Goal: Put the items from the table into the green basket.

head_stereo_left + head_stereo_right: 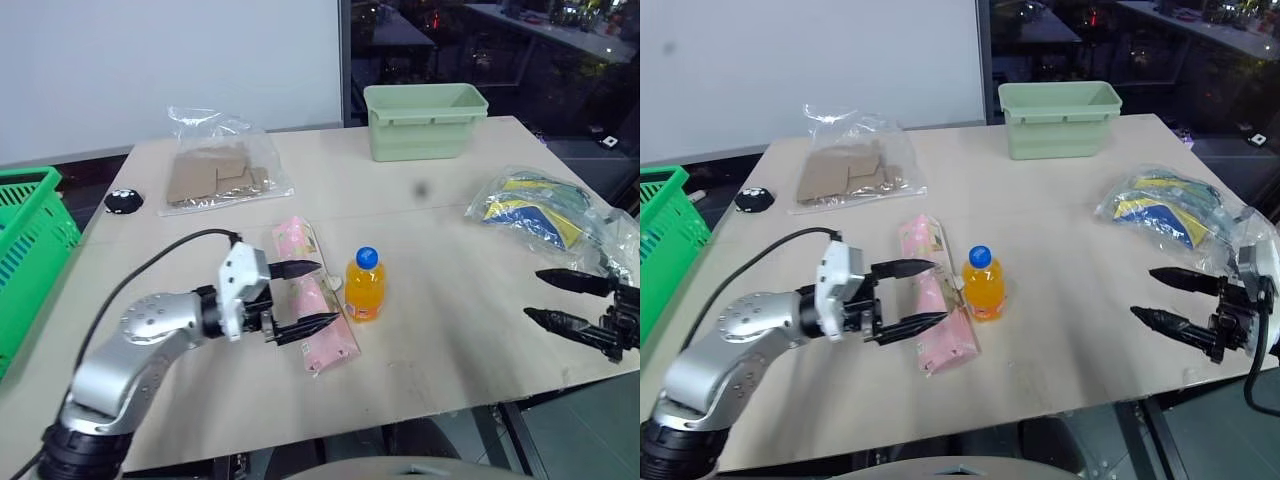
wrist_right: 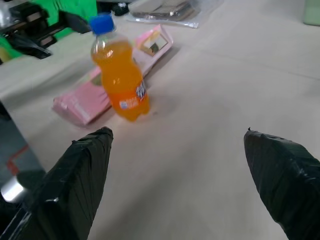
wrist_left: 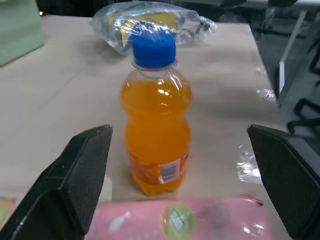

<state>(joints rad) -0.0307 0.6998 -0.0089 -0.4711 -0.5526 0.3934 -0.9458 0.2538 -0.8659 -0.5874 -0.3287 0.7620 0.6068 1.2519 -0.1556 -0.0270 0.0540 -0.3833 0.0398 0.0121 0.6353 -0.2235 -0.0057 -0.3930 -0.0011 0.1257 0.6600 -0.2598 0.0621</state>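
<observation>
On the beige table (image 1: 450, 340) the orange-drink bottle (image 1: 365, 286) with a blue cap stands upright beside the long pink packet (image 1: 297, 240). My left gripper (image 1: 327, 294) is open, its fingers (image 3: 75, 175) spread over the packet's middle and pointing at the bottle (image 3: 157, 135), short of it. The clear bag of cardboard pieces (image 1: 215, 172) lies at the back left. A clear bag of blue-and-yellow contents (image 1: 530, 208) lies at the right. Just in front of that bag, near the table's right edge, my right gripper (image 1: 535, 296) is open and empty. The green basket (image 1: 30, 245) sits off the table's left side.
A pale mint-green tub (image 1: 425, 122) stands at the table's far edge. A small black object (image 1: 124, 201) lies near the back-left corner. The left arm's black cable loops over the table's front left.
</observation>
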